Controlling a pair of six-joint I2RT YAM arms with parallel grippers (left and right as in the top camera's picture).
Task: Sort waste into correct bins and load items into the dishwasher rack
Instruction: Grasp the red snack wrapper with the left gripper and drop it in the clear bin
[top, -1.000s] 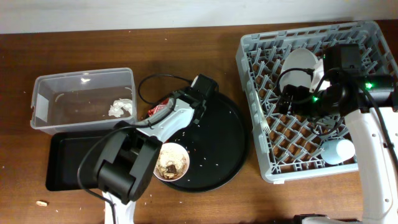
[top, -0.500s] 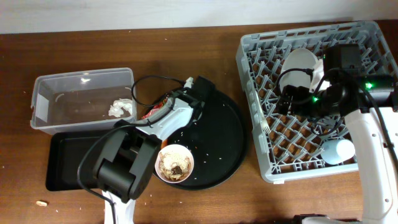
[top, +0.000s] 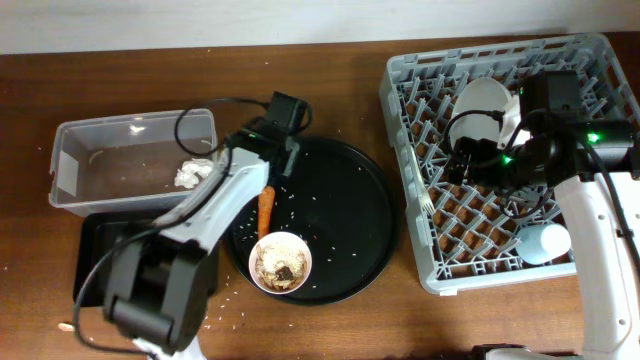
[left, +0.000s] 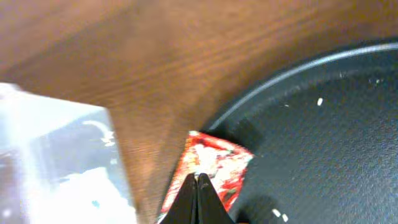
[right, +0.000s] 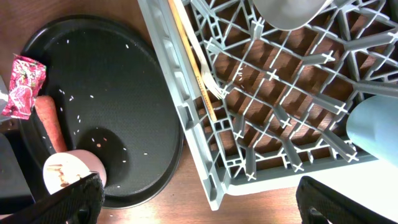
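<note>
My left gripper is shut on the red snack wrapper and holds it over the gap between the clear tub and the round black tray. In the overhead view the left gripper hides the wrapper. The tissue lies in the tub. The carrot and a small cup of food scraps are on the round tray. My right gripper is open and empty above the grey rack, which holds a white bowl, a cup, the fork and the stick.
The shallow black rectangular tray sits in front of the tub, partly under my left arm. Rice grains are scattered on the round tray and on the table beside it. A small scrap lies near the table's front left edge.
My left gripper has moved up and left with the wrapper, off the round tray's rim toward the tub, uncovering the carrot. The right arm has not moved.
</note>
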